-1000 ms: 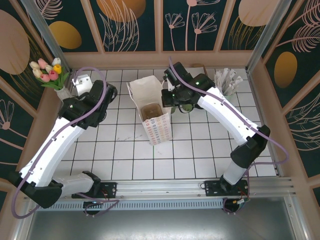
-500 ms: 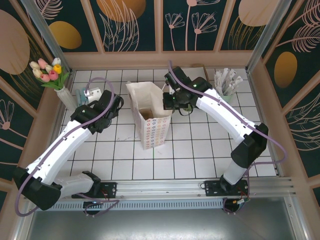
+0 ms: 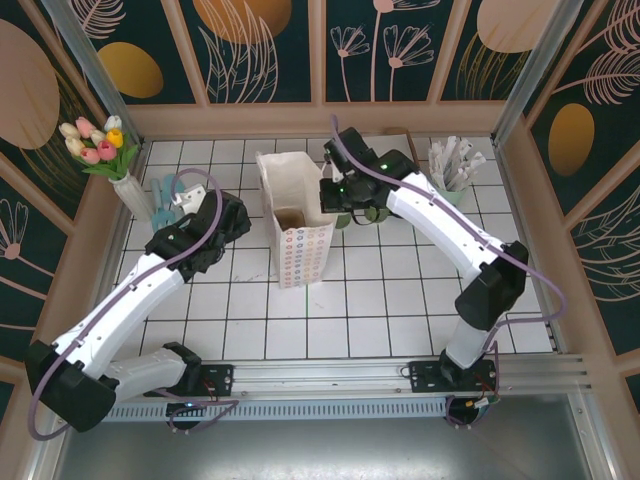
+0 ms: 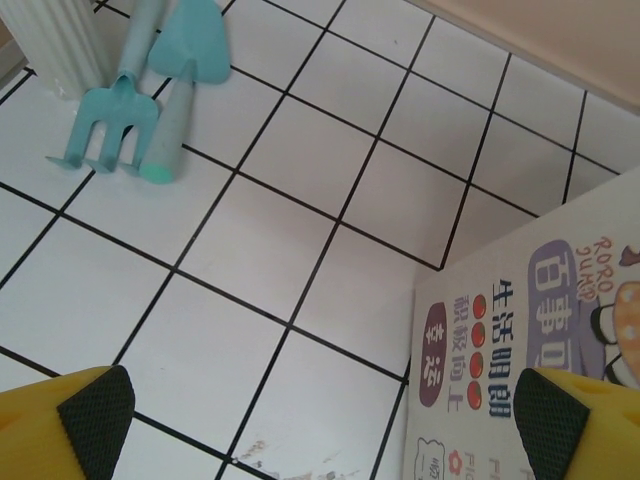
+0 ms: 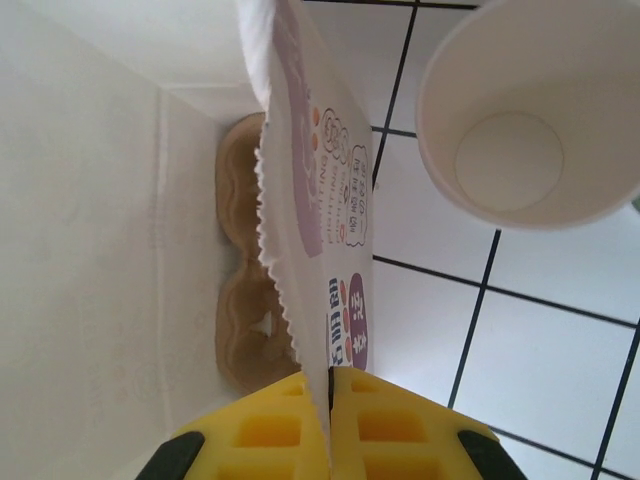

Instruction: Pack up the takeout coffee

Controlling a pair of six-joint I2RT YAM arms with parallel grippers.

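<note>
Drawn back, left gripper [image 4: 320, 415] gapes empty; right gripper [image 5: 330, 400] reaches across, pinching the apparently upright bag [image 3: 300, 250].

bag [image 3: 303, 255] white, front printed with small multicoloured rings, side has purple labels and red dots. carrier [image 5: 240, 310] inside it brown. cup [image 5: 525, 110] cream inside. fork [image 4: 105, 125] and trowel [image 4: 190, 45] teal. table [image 4: 270, 250] white tiles, black grout. left gripper [image 4: 322, 412] yellow, black pads. tulips [image 3: 95, 140] pink, yellow, white.
</note>
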